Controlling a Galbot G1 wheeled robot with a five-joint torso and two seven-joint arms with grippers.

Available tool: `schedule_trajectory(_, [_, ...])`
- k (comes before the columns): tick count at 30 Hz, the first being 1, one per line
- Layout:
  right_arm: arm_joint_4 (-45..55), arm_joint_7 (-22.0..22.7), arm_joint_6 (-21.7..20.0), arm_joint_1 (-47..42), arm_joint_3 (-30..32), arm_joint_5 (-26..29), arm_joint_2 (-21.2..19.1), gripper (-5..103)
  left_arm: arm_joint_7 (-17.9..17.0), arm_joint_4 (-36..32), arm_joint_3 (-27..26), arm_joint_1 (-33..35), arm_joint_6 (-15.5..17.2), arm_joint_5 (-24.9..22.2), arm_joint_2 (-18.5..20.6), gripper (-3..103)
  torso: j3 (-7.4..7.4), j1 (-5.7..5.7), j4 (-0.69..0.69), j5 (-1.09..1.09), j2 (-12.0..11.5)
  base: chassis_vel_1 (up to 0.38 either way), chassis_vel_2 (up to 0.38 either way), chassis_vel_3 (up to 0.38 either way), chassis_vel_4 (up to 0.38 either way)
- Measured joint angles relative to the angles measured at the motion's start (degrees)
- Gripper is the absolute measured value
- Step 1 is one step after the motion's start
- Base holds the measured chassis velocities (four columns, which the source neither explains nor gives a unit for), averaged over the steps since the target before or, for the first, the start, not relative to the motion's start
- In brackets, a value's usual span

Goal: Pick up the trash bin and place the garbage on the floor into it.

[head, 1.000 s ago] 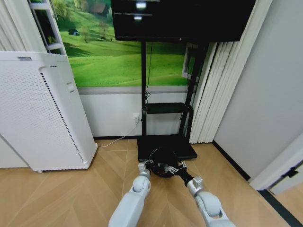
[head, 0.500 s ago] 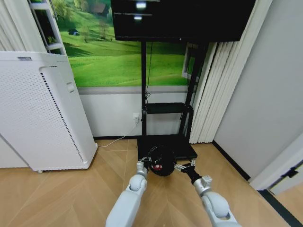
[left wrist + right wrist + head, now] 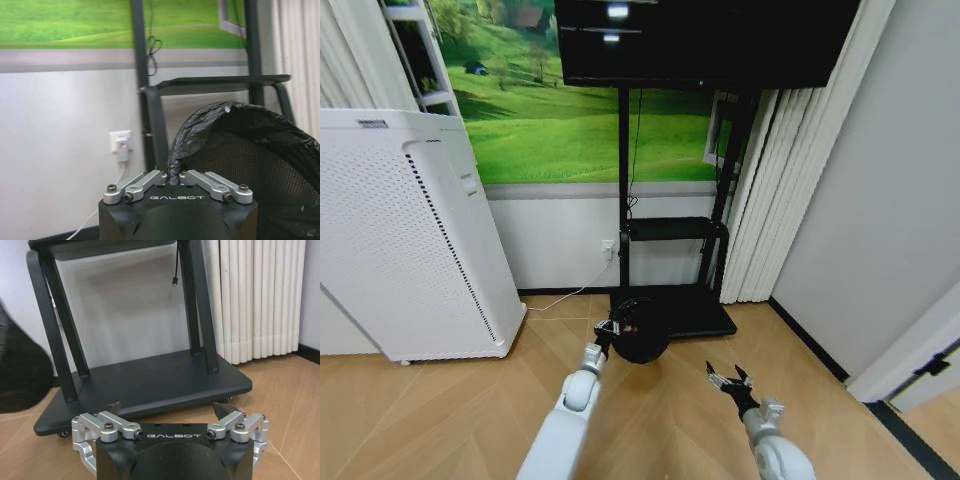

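The trash bin (image 3: 640,330), black, round and lined with a black bag, hangs tilted above the floor (image 3: 470,400) in front of the TV stand. My left gripper (image 3: 610,328) is shut on its rim. In the left wrist view the fingers (image 3: 150,179) pinch the bunched bag edge at the bin's rim (image 3: 250,160). My right gripper (image 3: 728,378) stands open and holds nothing, to the right of the bin and clear of it. The right wrist view shows its fingertips (image 3: 112,410) spread wide, with the bin (image 3: 20,375) off to one side. The garbage shows a little inside the bin.
A black TV stand with a flat wheeled base (image 3: 690,310) stands just behind the bin. A tall white perforated appliance (image 3: 410,240) is on the left, with white curtains (image 3: 770,200) and a grey wall on the right. A white cable runs to a wall socket (image 3: 121,145).
My left gripper has carried the bin up and to the left. The right gripper has drawn back from the bin to the right and now stands apart from it.
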Motion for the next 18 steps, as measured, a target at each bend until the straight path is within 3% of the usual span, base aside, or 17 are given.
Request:
schedule_trajectory(8, [-0.7, -0.8, 0.4, 0.7, 0.1, -0.4, 0.6, 100, 0.0, -2.6, -1.0, 2.1, 0.2, -0.7, 0.6, 4, 0.00, 0.00, 0.00, -0.01, 0.0, -0.049, -0.048, 0.049, 0.044])
schedule_trajectory(18, [-0.5, -1.5, 0.4, 0.8, 0.1, -0.8, 0.6, 100, -0.2, -2.8, -1.0, 2.7, 0.3, -0.8, 0.4, 4, 0.00, 0.00, 0.00, 0.00, 0.0, -0.189, -0.195, 0.194, 0.209])
